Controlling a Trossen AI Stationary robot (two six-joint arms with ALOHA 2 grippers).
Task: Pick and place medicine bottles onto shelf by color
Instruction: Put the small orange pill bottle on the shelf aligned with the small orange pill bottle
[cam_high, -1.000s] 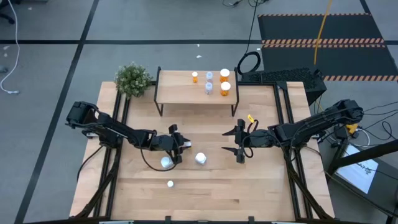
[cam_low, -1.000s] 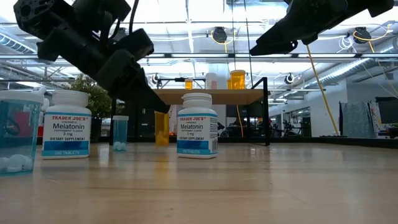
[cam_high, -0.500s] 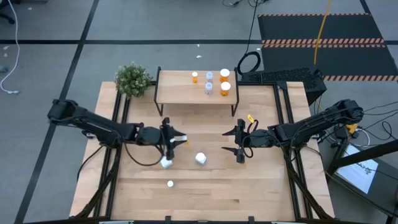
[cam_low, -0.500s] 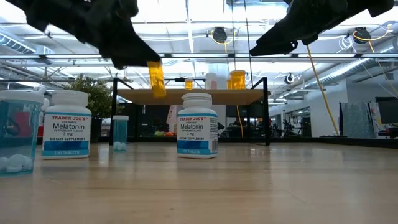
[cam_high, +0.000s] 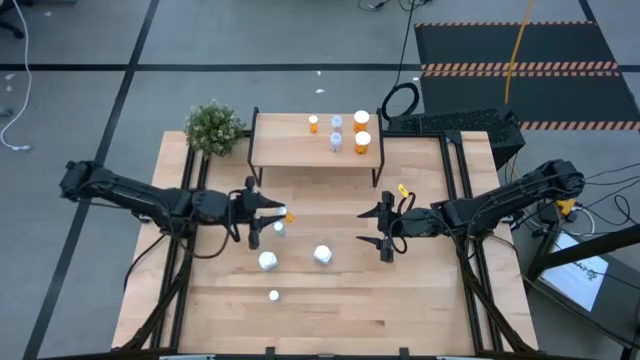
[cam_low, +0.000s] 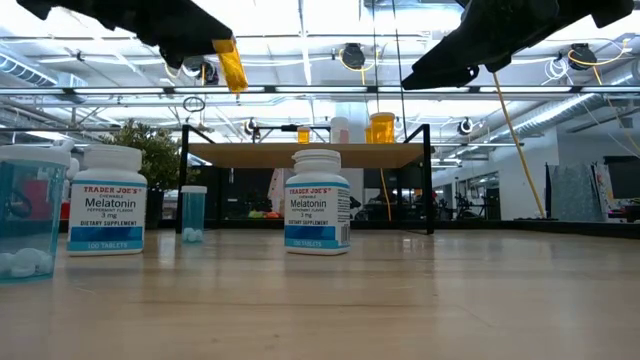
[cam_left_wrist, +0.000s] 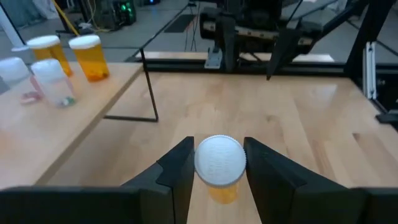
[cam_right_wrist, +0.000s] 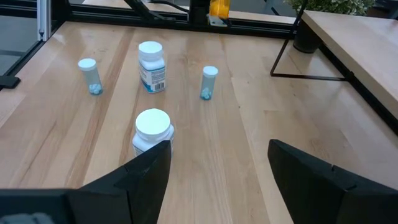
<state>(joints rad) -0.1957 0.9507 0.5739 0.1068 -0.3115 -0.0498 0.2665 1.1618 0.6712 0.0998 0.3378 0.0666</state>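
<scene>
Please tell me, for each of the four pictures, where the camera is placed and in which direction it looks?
High: overhead, straight down on table; both arms show.
Low: tabletop height, level toward the shelf; arms overhead.
Left wrist: on the left gripper, shut on an orange bottle, facing the right arm.
Right wrist: behind the open right gripper, facing table bottles.
Shared: the orange bottle, in high, low, left wrist.

- The shelf (cam_high: 300, 140) is a low light-wood board on thin black legs.
- On the shelf stand five bottles: three orange (cam_high: 362, 121) and two pale (cam_high: 336, 123).
- In front of the shelf, one small orange bottle (cam_low: 231, 64) hangs in the air, tilted.
- On the table in front of the shelf stand two white bottles (cam_low: 317, 202) and two thin blue ones (cam_low: 193, 212).
</scene>
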